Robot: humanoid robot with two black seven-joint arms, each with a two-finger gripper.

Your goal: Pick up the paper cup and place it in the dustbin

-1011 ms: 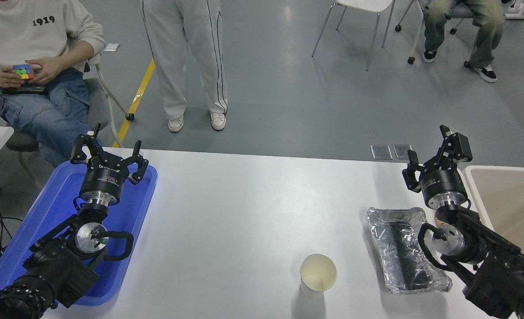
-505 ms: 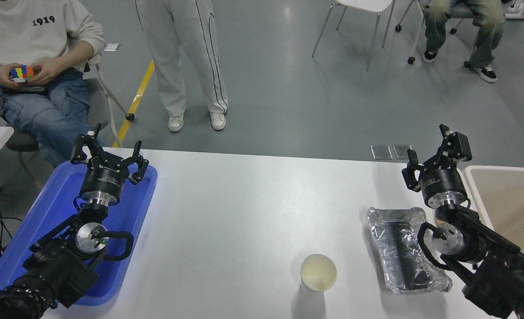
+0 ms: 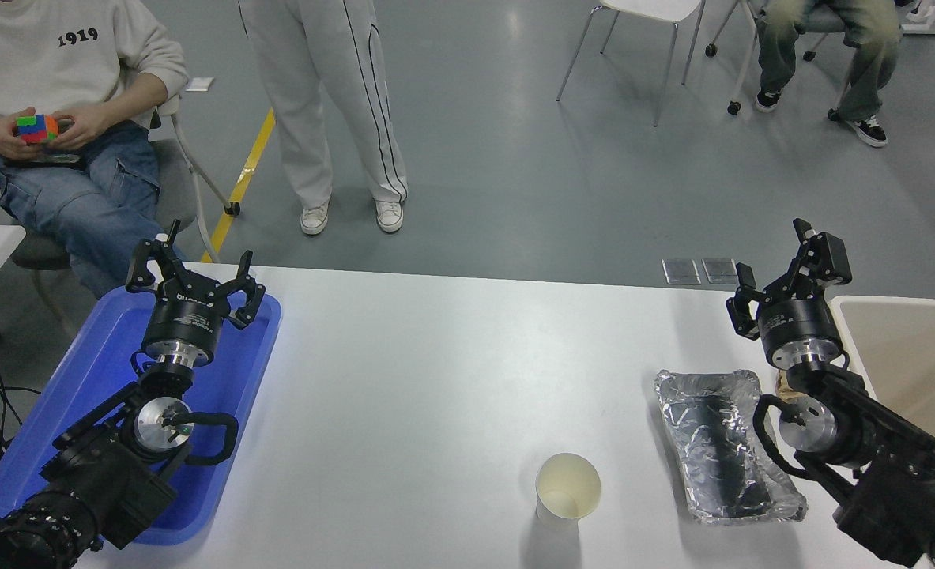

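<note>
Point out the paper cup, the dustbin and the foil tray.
paper cup (image 3: 567, 484): head view, cream inside.
dustbin (image 3: 845, 322): head view, left rim.
foil tray (image 3: 704, 383): head view, far crinkled rim.

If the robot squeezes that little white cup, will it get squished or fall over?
Probably squishy: the paper cup looks thin-walled and empty, so a hard pinch may crumple it. Likely very light too. It stands upright on a narrower base, so a sideways nudge might tip it and let it roll.

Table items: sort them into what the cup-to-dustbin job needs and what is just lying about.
Needed:
- paper cup, upright near the front edge
- dustbin, at the table's right end
- right gripper, open, beside the dustbin

Lying about:
- foil tray, right of the cup
- blue tray, under the parked left gripper
</note>
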